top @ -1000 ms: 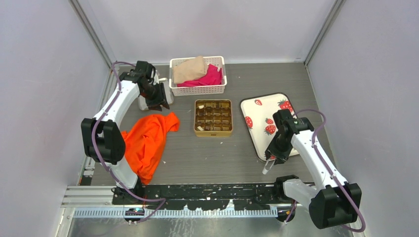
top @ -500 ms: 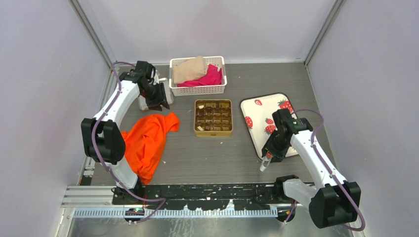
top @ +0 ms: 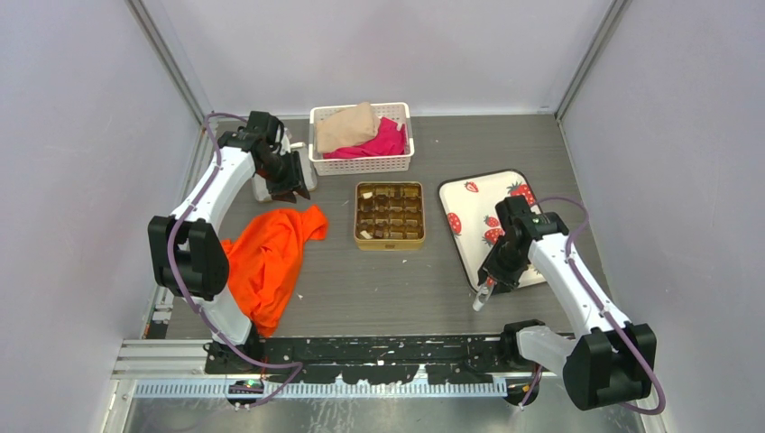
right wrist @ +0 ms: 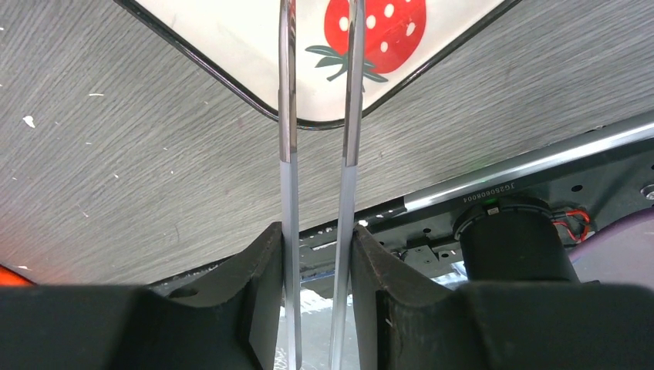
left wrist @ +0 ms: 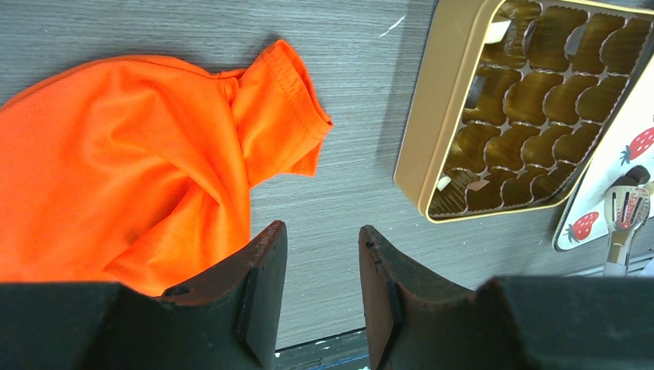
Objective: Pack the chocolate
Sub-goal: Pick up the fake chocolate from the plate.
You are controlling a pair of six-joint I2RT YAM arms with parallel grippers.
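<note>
Laid out on a grey table (top: 379,289): crumpled orange cloth (top: 269,257) at left, white basket (top: 361,165) at the back holding beige cloth (top: 345,128) and pink cloth (top: 383,142), gold tin (top: 389,245) mid-table, strawberry tray (top: 474,203) near its right, tongs (right wrist: 288,193) over the tray's near corner.

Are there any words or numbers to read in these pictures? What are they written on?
White code on the black frame, upside down in the right wrist view: too small to read for sure.
Strawberry tray: pictures only, no words.
Gold tin: no writing shows.
Tongs: no writing shows.
Nothing else carries text.
</note>
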